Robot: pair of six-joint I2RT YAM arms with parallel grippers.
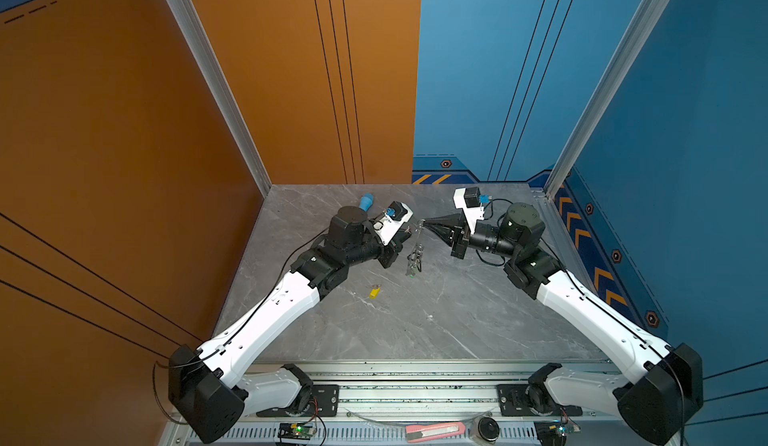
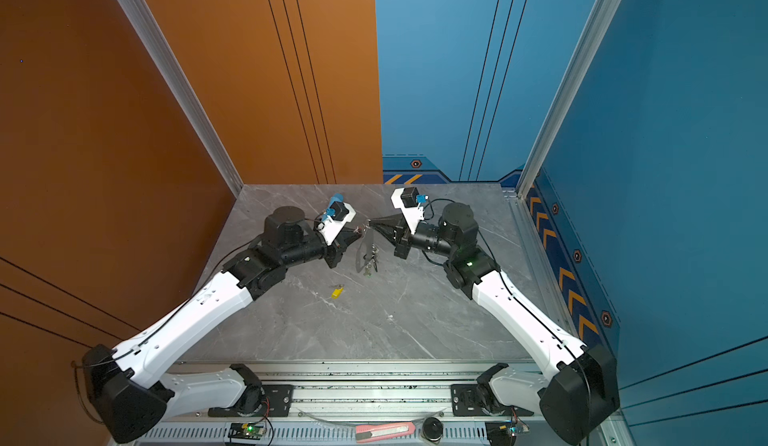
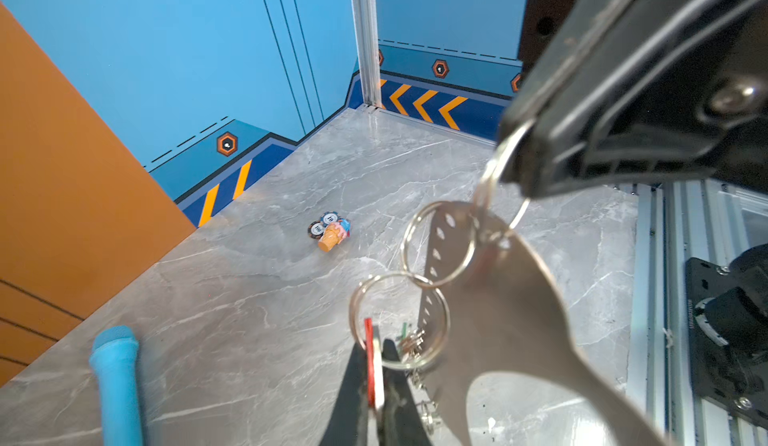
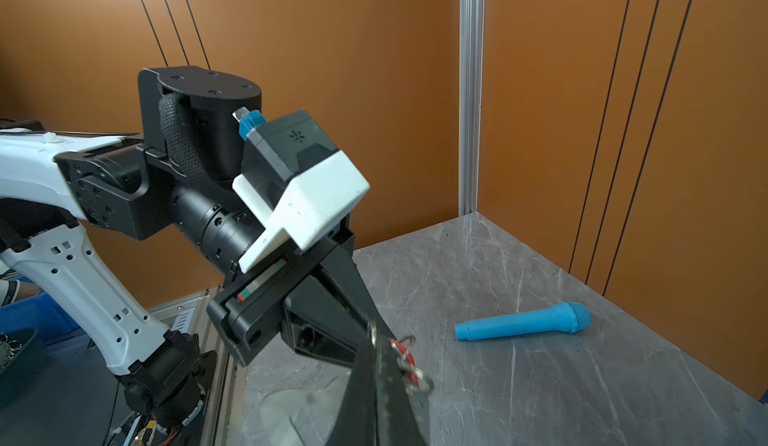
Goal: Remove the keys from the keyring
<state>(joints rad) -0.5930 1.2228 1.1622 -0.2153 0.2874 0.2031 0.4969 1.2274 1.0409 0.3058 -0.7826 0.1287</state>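
Clearly the keyring (image 3: 498, 298) hangs in the air above the bench (image 1: 415, 323). It is a flat grey plate with linked split rings, and a red-tagged key (image 3: 369, 361) and a green-tagged key (image 3: 403, 331) dangle from its lowest ring. One yellow-tagged key (image 1: 375, 292) already lies free on the bench, nearer the left arm. The right hand (image 3: 513, 157) is clamped on the keyring by its topmost split ring and carries the whole bunch. The left hand (image 3: 372, 352) has its fingers together on the red-tagged key.

The step in hand looks like working the red-tagged key off its ring. To do it well, I judge the right hand should stay a steady anchor while the left hand feeds the key's hole round the ring's coil. A straight pull would likely only swing the plate or slip the tag out of the grip.

The left wrist view shows the chain of rings, the grip on the red tag, and an orange-and-blue cluster (image 3: 330, 230) farther along the bench. Both top views show the bunch too small to read, yet they alone show the yellow-tagged key. The right wrist view gives the blue tube (image 4: 523, 321) whole, lying well apart.
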